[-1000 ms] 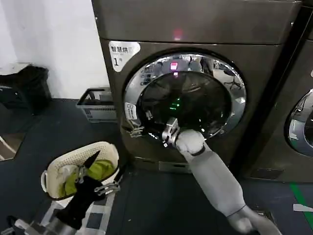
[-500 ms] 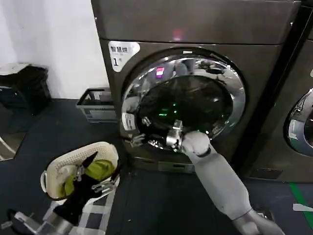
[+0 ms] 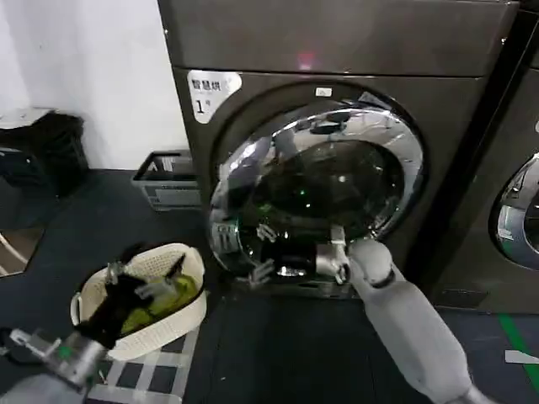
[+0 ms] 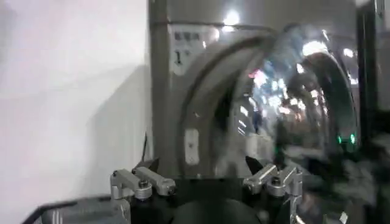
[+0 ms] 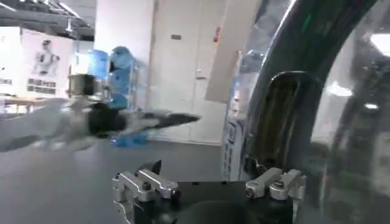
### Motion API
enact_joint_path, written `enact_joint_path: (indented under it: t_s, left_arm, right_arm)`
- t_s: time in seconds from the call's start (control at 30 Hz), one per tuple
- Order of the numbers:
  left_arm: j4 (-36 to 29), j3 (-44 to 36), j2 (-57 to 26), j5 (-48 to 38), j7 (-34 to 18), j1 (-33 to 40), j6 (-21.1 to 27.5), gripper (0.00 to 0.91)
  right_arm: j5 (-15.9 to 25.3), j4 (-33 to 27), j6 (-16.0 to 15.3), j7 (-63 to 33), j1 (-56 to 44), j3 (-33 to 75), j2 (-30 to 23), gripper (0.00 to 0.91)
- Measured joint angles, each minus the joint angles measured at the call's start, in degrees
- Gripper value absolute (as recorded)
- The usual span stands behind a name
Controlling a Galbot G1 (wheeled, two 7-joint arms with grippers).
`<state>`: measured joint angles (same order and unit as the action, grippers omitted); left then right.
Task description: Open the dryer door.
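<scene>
The dryer door (image 3: 324, 181), a chrome ring round dark glass, stands partly swung out from the bronze-grey machine marked "1" (image 3: 202, 105). A gap shows along its left side. My right gripper (image 3: 330, 257) sits at the door's lower rim. In the right wrist view it (image 5: 206, 170) is open, one fingertip (image 5: 256, 167) close against the door's edge (image 5: 286, 109). My left gripper (image 3: 143, 282) hangs open and empty over the laundry basket. In the left wrist view it (image 4: 201, 167) faces the ajar door (image 4: 304, 91).
A cream laundry basket (image 3: 181, 316) holding green cloth stands on the dark floor at the left. A grey crate (image 3: 164, 181) sits by the machine's left side and a black bin (image 3: 50, 147) by the wall. A second machine (image 3: 518, 219) stands to the right.
The door has swung farther out from the machine. My right gripper has moved down and to the right with the rim. The left arm has shifted leftward over the basket.
</scene>
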<state>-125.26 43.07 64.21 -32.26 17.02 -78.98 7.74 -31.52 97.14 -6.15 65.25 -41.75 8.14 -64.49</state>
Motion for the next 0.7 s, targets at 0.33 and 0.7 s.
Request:
enact_joint_path:
  t_s: [0.33,0.7]
  left_arm:
    - [11.1,-4.37,-6.72,-8.51,-1.69,10.49,-1.46,0.907]
    - [19.91,-14.51,-11.2,-13.77,3.02,20.08,-2.69,0.907]
  right_arm:
    - [-0.65,3.5,2.25,6.49,-5.81,2.9,2.34,0.907]
    - [-0.96,8.3,3.08,11.73,-12.01,8.01,5.69,0.907]
